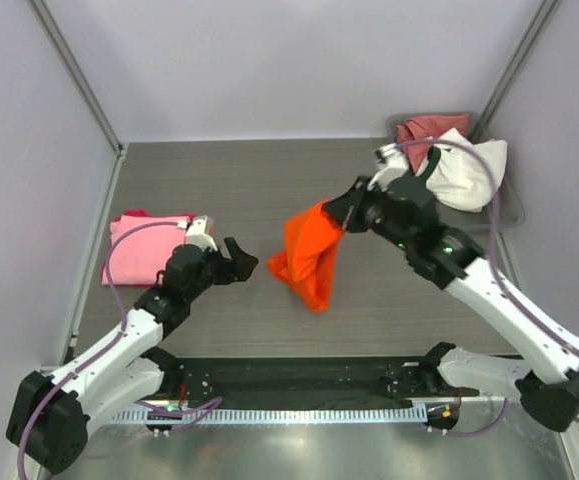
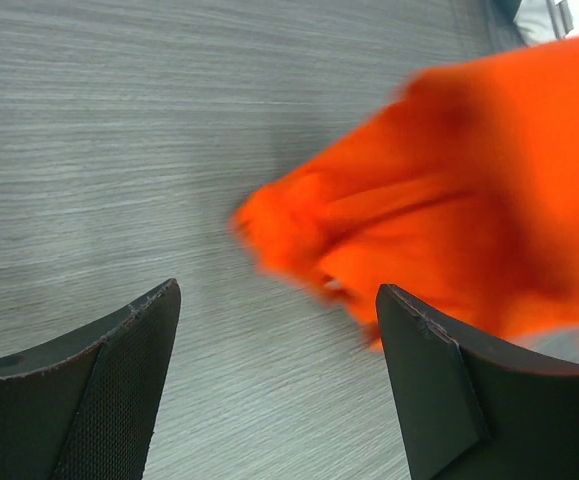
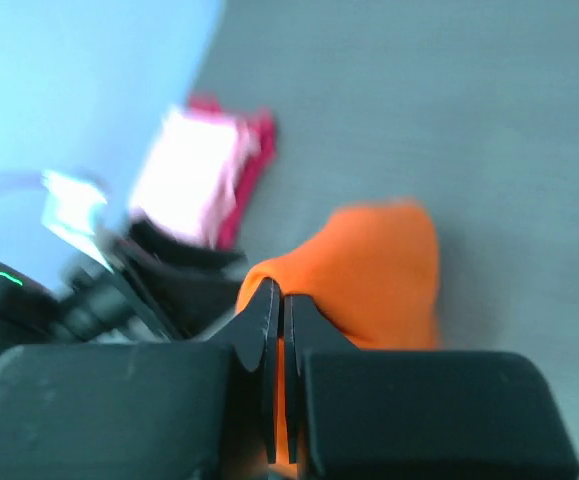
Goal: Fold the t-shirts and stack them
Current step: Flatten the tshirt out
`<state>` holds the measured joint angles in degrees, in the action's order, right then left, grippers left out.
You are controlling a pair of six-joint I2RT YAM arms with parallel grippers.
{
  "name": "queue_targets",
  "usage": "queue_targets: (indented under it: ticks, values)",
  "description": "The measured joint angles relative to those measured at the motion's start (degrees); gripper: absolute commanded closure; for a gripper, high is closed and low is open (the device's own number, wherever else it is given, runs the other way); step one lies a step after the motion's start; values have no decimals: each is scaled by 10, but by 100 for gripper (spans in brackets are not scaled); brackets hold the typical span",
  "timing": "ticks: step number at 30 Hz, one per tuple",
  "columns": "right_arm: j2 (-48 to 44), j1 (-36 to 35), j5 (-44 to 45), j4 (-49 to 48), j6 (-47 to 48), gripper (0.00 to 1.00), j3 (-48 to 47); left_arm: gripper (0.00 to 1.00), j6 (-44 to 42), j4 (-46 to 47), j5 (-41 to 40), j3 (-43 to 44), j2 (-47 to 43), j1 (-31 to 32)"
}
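A bright orange t-shirt (image 1: 307, 255) hangs bunched over the middle of the table, held at its top by my right gripper (image 1: 337, 213), which is shut on it; in the right wrist view (image 3: 281, 297) the orange cloth (image 3: 379, 265) is pinched between the jaws. My left gripper (image 1: 241, 259) is open and empty just left of the hanging shirt; in the left wrist view (image 2: 279, 300) the orange shirt (image 2: 439, 200) is ahead and to the right. A folded light pink t-shirt (image 1: 141, 243) lies on a magenta one (image 1: 132, 214) at the left.
A grey bin (image 1: 514, 205) at the back right holds a dusty rose-red shirt (image 1: 424, 130) and a white shirt (image 1: 467, 170). Light walls and metal rails enclose the table. A black bar (image 1: 299, 378) lies along the near edge.
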<state>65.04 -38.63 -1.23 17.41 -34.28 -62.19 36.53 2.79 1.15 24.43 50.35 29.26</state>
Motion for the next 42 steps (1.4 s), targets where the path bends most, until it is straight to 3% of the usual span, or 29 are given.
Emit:
queue_targets:
  ticks: [8,12,16,20,24,42]
  values:
    - [-124,1,141,112,44,99,-182,19,0,4,0,0,-8,0]
    - [-110,2,120,134,55,99,-256,19,0,4,0,0,-7,0]
    - [-29,2,30,114,51,99,-300,19,0,4,0,0,-7,0]
    - [75,-9,-46,87,42,99,-297,20,-2,4,0,-4,-14,0]
    - [143,-14,-59,86,42,99,-260,20,-7,6,0,-17,-39,0]
    - [166,-14,-16,64,44,99,-174,17,-8,15,7,-21,-15,0]
